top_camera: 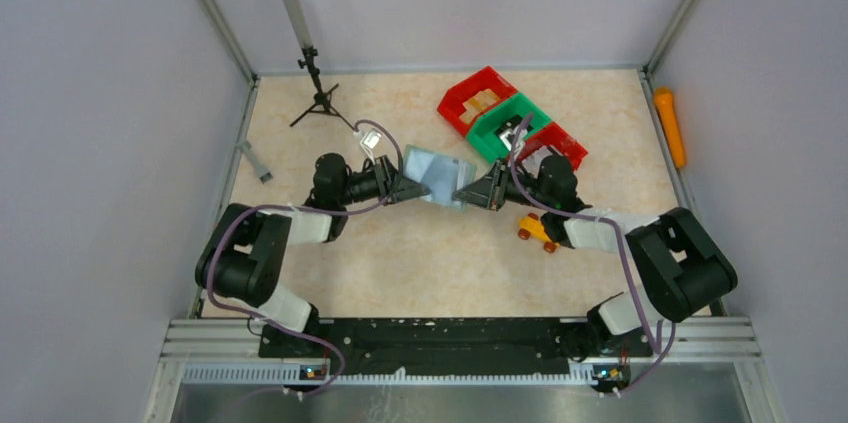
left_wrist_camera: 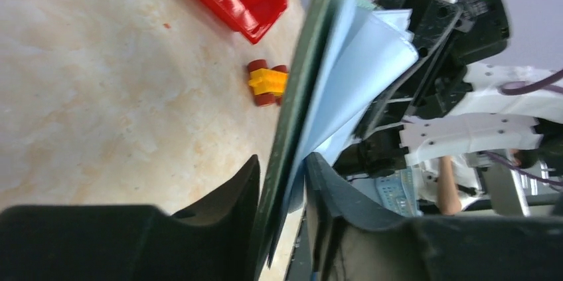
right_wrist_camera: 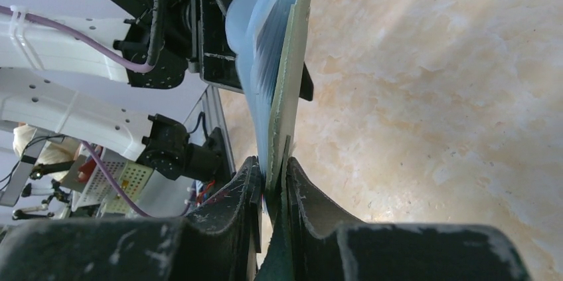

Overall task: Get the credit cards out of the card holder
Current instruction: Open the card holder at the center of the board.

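Observation:
The card holder (top_camera: 437,175) is held off the table between my two grippers, near the middle of the workspace. Its grey-green cover (left_wrist_camera: 299,95) shows edge-on in the left wrist view, with pale blue inner leaves (left_wrist_camera: 358,68) fanning out. My left gripper (top_camera: 418,186) (left_wrist_camera: 282,161) has a finger close against each face of its left edge. My right gripper (top_camera: 465,193) (right_wrist_camera: 273,165) is pinched tight on the opposite edge (right_wrist_camera: 285,75). The credit cards are hidden; I make out only the blue leaves.
A yellow toy car (top_camera: 537,231) (left_wrist_camera: 267,82) sits on the table by the right arm. Red (top_camera: 478,95) and green (top_camera: 510,126) bins stand at the back right. A small tripod (top_camera: 318,98) is at the back left, and an orange object (top_camera: 670,125) lies outside the right rail.

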Action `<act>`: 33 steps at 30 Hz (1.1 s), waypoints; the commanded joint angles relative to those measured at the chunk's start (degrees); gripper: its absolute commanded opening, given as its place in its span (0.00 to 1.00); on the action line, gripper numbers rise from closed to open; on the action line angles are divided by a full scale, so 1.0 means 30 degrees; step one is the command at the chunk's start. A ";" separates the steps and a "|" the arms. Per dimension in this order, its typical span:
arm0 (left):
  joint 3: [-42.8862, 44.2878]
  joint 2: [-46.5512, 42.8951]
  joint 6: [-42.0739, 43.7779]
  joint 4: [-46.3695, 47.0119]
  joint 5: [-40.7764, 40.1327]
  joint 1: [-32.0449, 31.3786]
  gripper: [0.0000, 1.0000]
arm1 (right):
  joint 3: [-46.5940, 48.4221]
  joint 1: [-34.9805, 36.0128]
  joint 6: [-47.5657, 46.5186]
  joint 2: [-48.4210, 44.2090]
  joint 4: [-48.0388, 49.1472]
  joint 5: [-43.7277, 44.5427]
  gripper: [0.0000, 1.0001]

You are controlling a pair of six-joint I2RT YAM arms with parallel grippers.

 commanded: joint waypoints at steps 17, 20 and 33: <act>0.3308 -0.5132 1.2632 -1.5372 -1.4445 -0.6500 0.99 | 0.2262 -0.0132 -0.0745 0.1765 -0.2800 0.0392 0.00; 0.3884 -0.4929 1.3812 -1.6614 -1.7116 -0.7719 0.99 | 0.2316 -0.0132 -0.0617 0.1811 -0.2861 0.0309 0.00; 0.3629 -0.5292 1.6129 -1.6809 -2.2497 -1.0030 0.99 | 0.2500 -0.0317 0.0583 0.2617 -0.1888 -0.1397 0.00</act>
